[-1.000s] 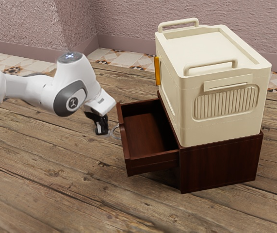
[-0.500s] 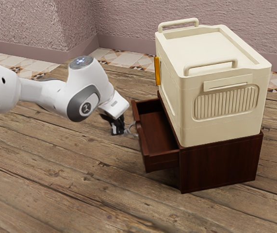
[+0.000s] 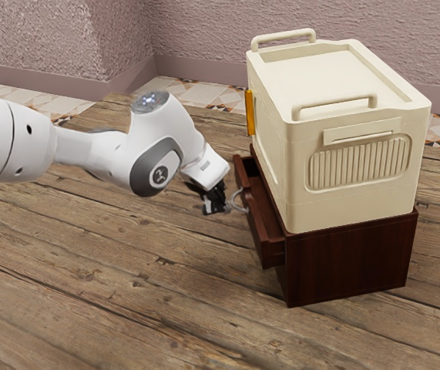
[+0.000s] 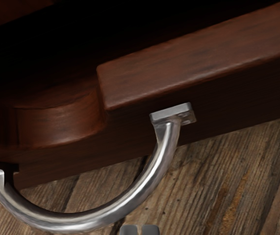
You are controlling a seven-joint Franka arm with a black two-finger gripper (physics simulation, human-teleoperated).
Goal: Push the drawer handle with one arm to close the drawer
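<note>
The curved silver metal handle (image 4: 76,223) is on the front of the reddish-brown wooden drawer (image 3: 262,231), partly out past the boxy dark wooden cabinet's (image 3: 350,258) front edge. Beside it, the black two-finger gripper (image 4: 140,230) is closed on nothing, probably for firm pushing. The wrist view reveals mounting plates (image 4: 171,113); the exterior view, the cabinet behind.

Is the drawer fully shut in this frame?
No, the drawer juts out from the dark wooden cabinet beneath the cream box.
</note>
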